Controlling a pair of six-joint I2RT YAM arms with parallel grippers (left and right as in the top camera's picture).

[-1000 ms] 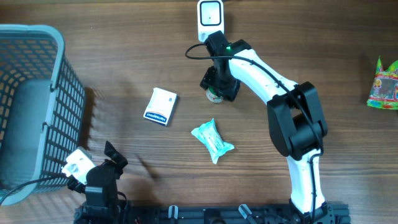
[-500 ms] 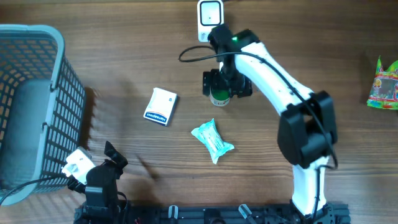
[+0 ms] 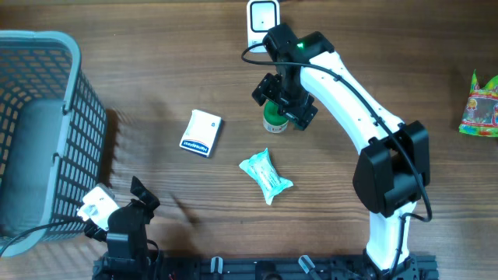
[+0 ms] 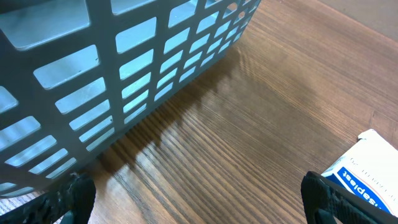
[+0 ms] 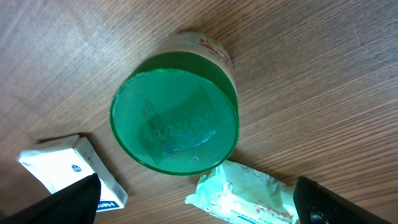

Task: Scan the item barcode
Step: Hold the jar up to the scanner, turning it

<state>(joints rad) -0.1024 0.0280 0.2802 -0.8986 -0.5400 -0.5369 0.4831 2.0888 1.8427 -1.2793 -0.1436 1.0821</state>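
- The bench (image 3: 156, 62) is brown wood with a fine straight grain and a matt finish.
- The basket (image 3: 85, 117) is grey-blue moulded plastic, smooth and dull.
- The jar (image 3: 274, 118) has a translucent green plastic lid (image 5: 174, 121), smooth and glossy, with faint raised lettering.
- The box (image 3: 201, 133) is white card, matt, with blue print.
- The pale green packet (image 3: 266, 176) is crinkled plastic film with a slight sheen.
- The scanner (image 3: 262, 17) is smooth white plastic.
- The right arm (image 3: 350, 93) has a smooth white plastic shell and matt black joints.
- The colourful bag (image 3: 479, 107) is shiny printed film.
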